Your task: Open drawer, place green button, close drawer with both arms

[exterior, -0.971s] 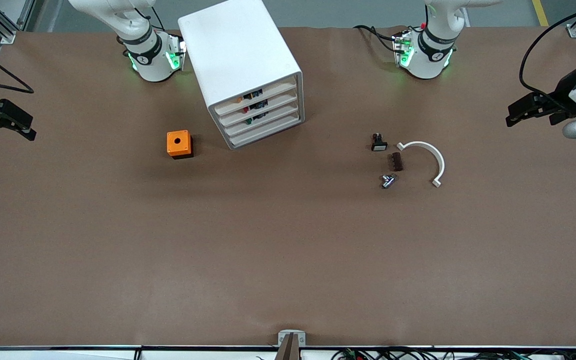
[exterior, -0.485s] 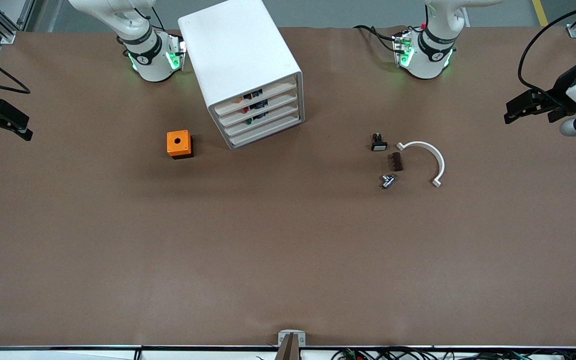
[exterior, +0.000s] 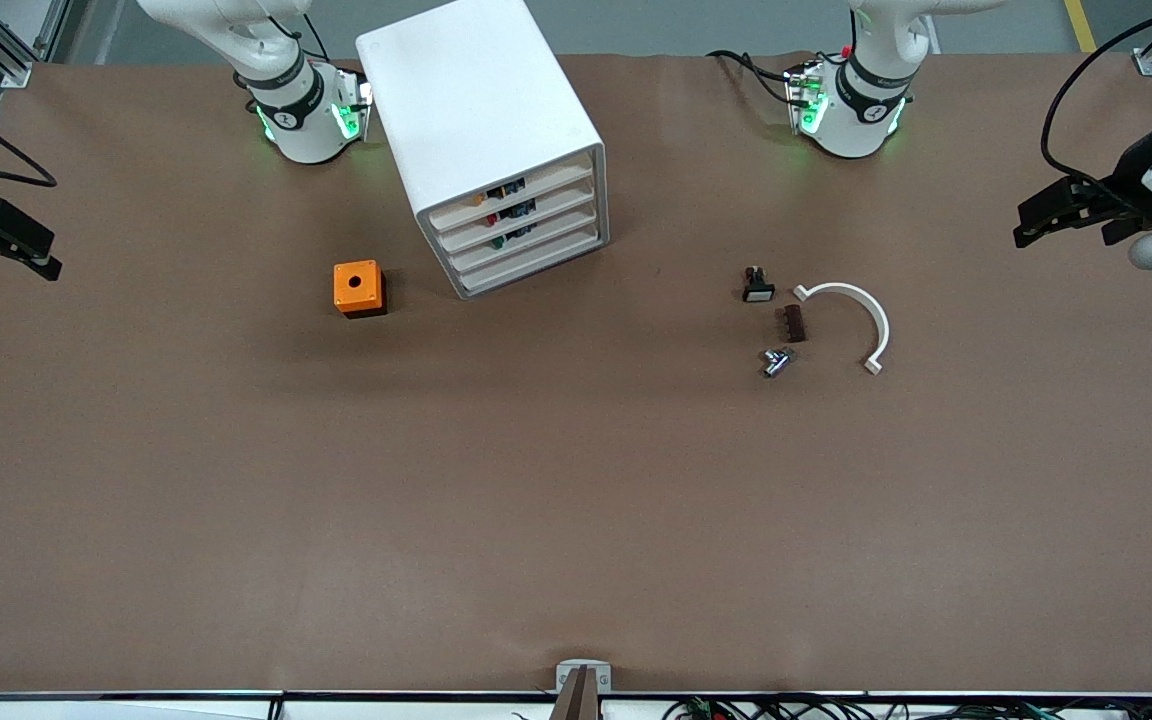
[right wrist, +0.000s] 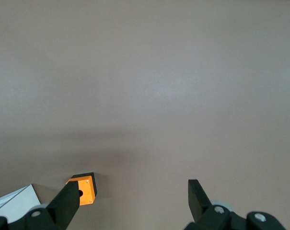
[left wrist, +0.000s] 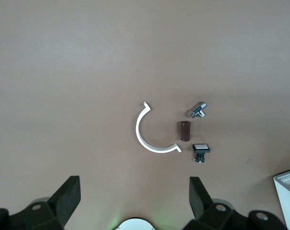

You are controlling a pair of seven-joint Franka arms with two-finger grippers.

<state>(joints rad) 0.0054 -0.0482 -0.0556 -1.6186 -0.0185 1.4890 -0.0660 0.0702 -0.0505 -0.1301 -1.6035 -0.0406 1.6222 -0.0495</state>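
Two robot arms hang idle at either end of a brown table [exterior: 576, 500], their grippers spread wide and holding nothing. The left gripper [exterior: 1028, 222] hovers over the table's edge at its own arm's end; the right gripper [exterior: 36, 255] hovers over the edge at the other end. A white four-drawer cabinet [exterior: 476, 100] stands near the right arm's base, all its drawers pushed in. The drawer [exterior: 528, 238], third from the top, shows a small green speck through its translucent front, possibly the button [exterior: 498, 241], though it is too small to be sure. An orange box [exterior: 357, 288] with a hole sits beside the cabinet, toward the right arm's end. Toward the left arm's end lie a black button with a white cap [exterior: 757, 287], a dark brown block [exterior: 793, 323], a small metal part [exterior: 775, 361] and a white curved clip [exterior: 861, 315], close together but apart.
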